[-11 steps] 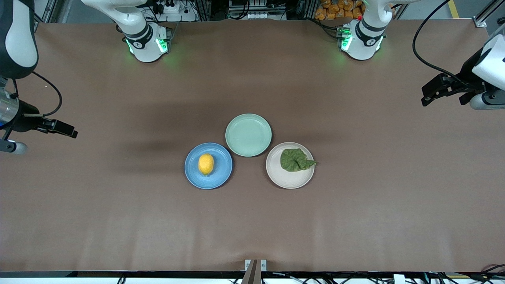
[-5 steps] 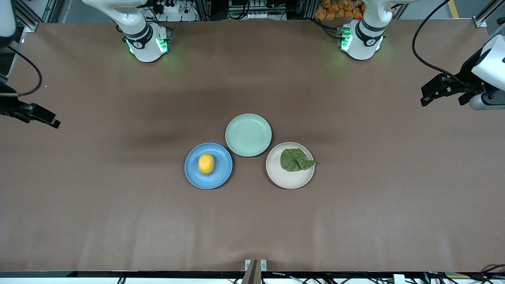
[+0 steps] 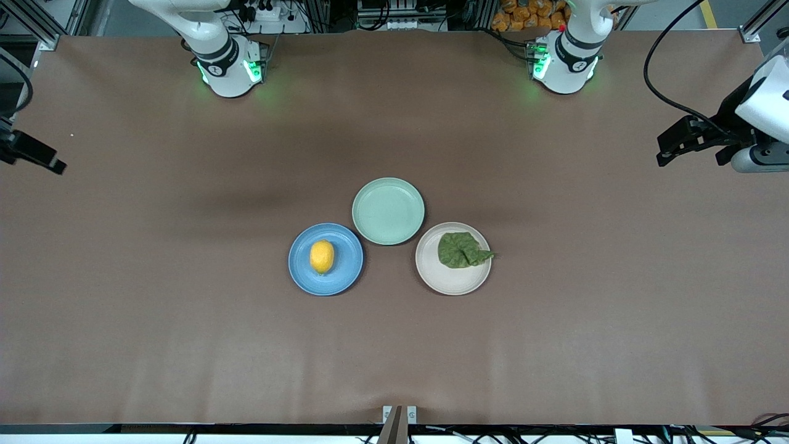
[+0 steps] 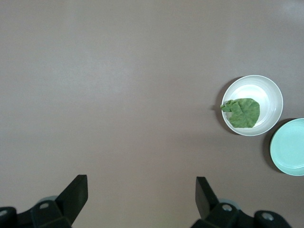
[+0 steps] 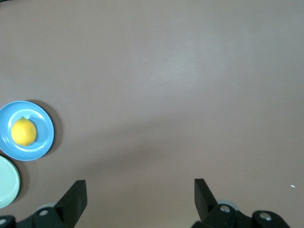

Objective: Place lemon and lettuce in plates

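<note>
Brown worktop [image 3: 185,345]: lemon [image 3: 322,256] on blue plate [image 3: 345,277], lettuce [image 3: 461,250] on beige plate [image 3: 453,282], task seemingly complete; left gripper [image 4: 141,190] and right gripper [image 5: 140,191] spread, empty, over its ends.

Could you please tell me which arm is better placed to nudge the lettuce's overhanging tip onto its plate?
Left. The lettuce lies on the white plate toward the left arm's end of the table, and the left gripper is open over that end. The right gripper, also open, is over the right arm's end.
</note>
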